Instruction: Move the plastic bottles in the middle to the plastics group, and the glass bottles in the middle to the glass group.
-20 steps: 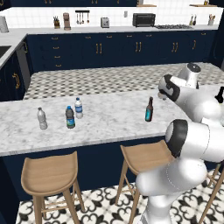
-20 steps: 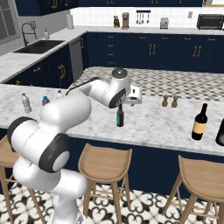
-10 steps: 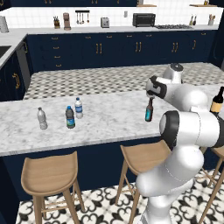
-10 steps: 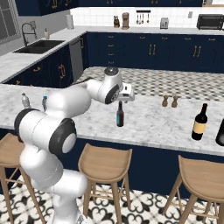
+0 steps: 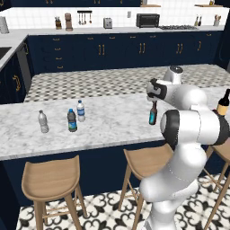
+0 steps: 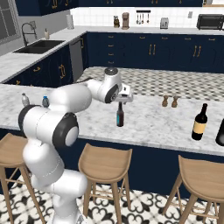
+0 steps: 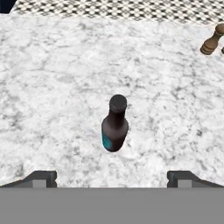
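- Brown bottle (image 7: pixel 114 127) stands upright on the marble counter (image 6: pixel 148 120), mid-counter, touching nothing.
- Gripper (image 7: pixel 112 177) hovers above its cap, jaws released wide and empty.
- Step in hand, I judge: lining up to grasp it.
- Next: descend, clamp the neck, carry it right to the tall wine bottles.

Three plastic bottles (image 5: pixel 72 120), three glass bottles (image 6: pixel 120 114), three stools (image 6: pixel 105 164).
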You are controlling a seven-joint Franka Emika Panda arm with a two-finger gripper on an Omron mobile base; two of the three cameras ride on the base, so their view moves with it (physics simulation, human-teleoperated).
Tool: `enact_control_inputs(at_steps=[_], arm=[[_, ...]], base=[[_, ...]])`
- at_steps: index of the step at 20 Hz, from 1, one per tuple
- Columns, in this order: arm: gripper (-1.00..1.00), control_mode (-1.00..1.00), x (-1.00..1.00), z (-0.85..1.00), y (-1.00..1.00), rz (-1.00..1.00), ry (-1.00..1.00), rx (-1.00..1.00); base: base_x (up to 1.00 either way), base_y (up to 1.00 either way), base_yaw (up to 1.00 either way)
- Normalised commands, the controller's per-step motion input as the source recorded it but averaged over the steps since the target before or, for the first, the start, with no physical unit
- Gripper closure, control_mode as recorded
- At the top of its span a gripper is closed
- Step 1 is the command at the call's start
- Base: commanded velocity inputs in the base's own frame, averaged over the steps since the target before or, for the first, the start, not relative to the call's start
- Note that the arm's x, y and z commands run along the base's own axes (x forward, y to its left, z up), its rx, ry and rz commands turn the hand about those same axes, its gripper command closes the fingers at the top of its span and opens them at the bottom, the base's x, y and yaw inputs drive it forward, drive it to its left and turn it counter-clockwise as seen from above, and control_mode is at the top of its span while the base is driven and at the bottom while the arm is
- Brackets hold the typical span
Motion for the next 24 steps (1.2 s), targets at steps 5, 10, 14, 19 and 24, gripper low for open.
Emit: enact_control_inputs(at_steps=[5, 10, 14, 19, 24], arm=[[-1.00, -1.00, 0.34, -0.30, 0.12, 0.00, 0.00, 0.00], [-1.00, -1.00, 0.29, -0.13, 0.00, 0.00, 0.00, 0.00], [-1.00, -1.00, 0.29, -0.09, -0.09, 0.00, 0.00, -0.01], [-1.00, -1.00, 0.31, -0.17, -0.16, 0.00, 0.01, -0.01], [-1.00, -1.00, 0.20, -0.19, -0.11, 0.00, 0.00, -0.01]], base=[[0.00, 0.00, 0.00], [0.00, 0.00, 0.00], [0.00, 0.00, 0.00], [0.00, 0.00, 0.00], [0.00, 0.00, 0.00]])
